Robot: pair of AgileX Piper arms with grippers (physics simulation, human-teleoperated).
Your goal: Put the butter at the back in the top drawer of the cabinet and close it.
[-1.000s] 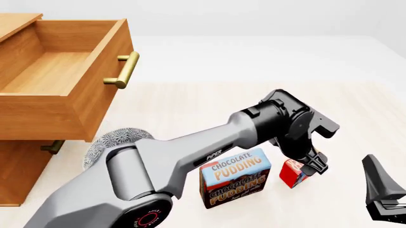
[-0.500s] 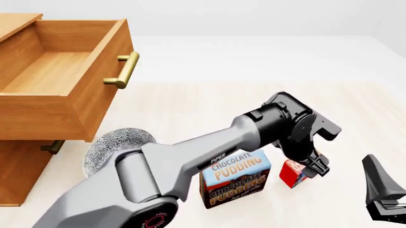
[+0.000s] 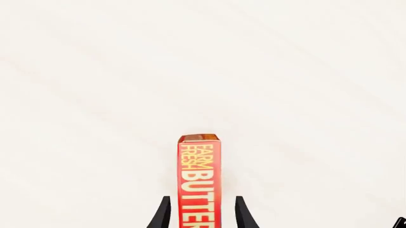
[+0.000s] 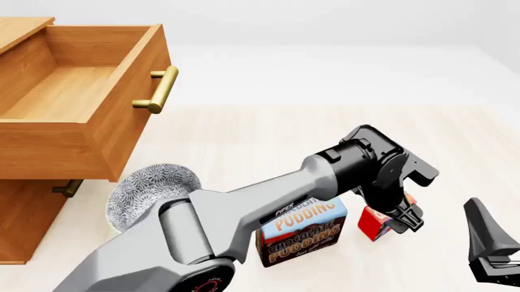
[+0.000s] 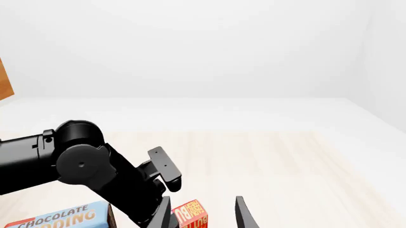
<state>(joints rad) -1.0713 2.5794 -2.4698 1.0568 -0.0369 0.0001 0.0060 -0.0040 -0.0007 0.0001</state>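
Worktop (image 4: 268,131): pale wood, bare behind the boxes in the front view.
Front view: top drawer (image 4: 81,97) of the cabinet (image 4: 24,219) pulled out; left gripper (image 4: 398,219) at the butter (image 4: 374,224), just beside the pudding box (image 4: 302,234); patterned bowl (image 4: 150,188) near the cabinet.
Left wrist: fingers (image 3: 162,216) spread, flanking the butter (image 3: 199,180) with gaps either side; no grip.
Right wrist: right gripper (image 5: 203,216) parted, holding nothing, near the butter (image 5: 192,214).

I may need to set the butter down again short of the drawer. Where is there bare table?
Bare table runs from the top drawer back and right. It is crowded up front, where the pudding box, butter, left gripper and patterned bowl sit.
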